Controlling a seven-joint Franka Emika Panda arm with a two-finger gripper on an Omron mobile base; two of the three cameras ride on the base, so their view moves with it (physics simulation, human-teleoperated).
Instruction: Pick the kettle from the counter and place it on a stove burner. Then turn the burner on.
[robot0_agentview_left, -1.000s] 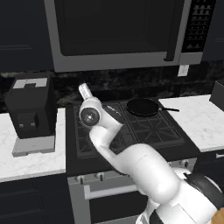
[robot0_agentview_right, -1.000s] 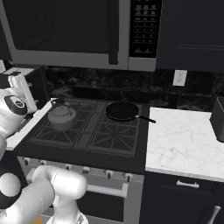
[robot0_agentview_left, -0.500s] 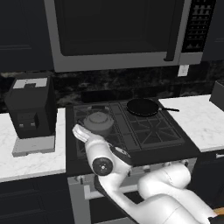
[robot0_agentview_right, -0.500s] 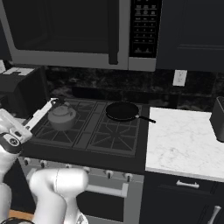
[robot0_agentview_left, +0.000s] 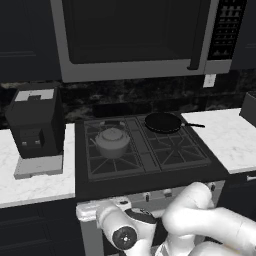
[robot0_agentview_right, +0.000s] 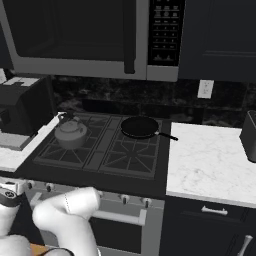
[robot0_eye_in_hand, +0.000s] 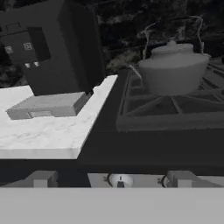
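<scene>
The dull-grey kettle (robot0_agentview_left: 112, 142) (robot0_agentview_right: 70, 134) (robot0_eye_in_hand: 173, 69) stands upright on the black grate of a left stove burner (robot0_agentview_left: 114, 159), with nothing touching it. My arm hangs low in front of the stove (robot0_agentview_right: 100, 170). In the hand view my gripper (robot0_eye_in_hand: 111, 180) is open, its fingertips (robot0_eye_in_hand: 41, 178) wide apart, level with the front panel. A small silver knob (robot0_eye_in_hand: 120, 180) sits between them, and I cannot tell whether they touch it. The white counter (robot0_agentview_left: 35, 182) (robot0_eye_in_hand: 43, 131) lies left of the stove.
A black frying pan (robot0_agentview_left: 162, 122) (robot0_agentview_right: 141, 127) rests on the rear right burner. A dark coffee machine (robot0_agentview_left: 35, 127) (robot0_eye_in_hand: 48, 48) stands on the left counter. A microwave (robot0_agentview_left: 135, 35) hangs above the stove. More knobs (robot0_agentview_right: 122, 199) line the stove front, and more counter (robot0_agentview_right: 210, 160) lies to the right.
My arm has swung down from over the left burners to below the stove's front edge. The kettle has stayed on its burner. My gripper stays open.
</scene>
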